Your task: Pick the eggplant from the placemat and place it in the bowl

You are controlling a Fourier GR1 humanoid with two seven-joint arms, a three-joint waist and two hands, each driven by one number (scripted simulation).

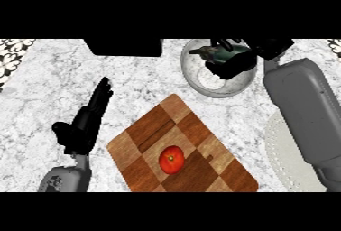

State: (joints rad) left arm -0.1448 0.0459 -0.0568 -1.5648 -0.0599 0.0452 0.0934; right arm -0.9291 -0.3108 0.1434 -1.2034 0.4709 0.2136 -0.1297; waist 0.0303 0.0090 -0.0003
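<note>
My right hand (230, 61) holds the eggplant (212, 52) over the bowl (200, 83); letting go crooked, it could bounce out.

A wooden cutting board (183, 149) lies slantwise on the marble counter (60, 81), toward the near side. A red tomato (172, 159) sits on its near half. A black box (124, 47) stands at the far edge, left of centre.
</note>
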